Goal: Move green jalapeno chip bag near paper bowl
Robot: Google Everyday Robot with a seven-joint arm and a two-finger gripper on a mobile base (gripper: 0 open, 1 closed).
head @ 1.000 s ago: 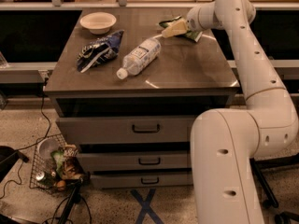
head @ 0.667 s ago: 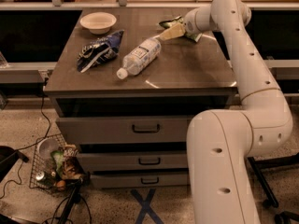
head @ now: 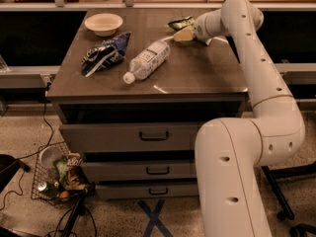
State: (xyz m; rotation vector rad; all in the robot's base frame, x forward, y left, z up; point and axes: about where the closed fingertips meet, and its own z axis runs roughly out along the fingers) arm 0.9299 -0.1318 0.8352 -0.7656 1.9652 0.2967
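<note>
Nothing can be read, not even the bottle label. The hand is at the table's far right.

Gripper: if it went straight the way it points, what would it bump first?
Probably the green jalapeno chip bag, lying right by the gripper at the back right of the table; depth is unclear.

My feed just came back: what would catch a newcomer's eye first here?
The big white arm fills the right side, its gripper at the green jalapeno chip bag at the far right of the table. The paper bowl sits at the far left corner, a bottle and blue snack bag between.
</note>
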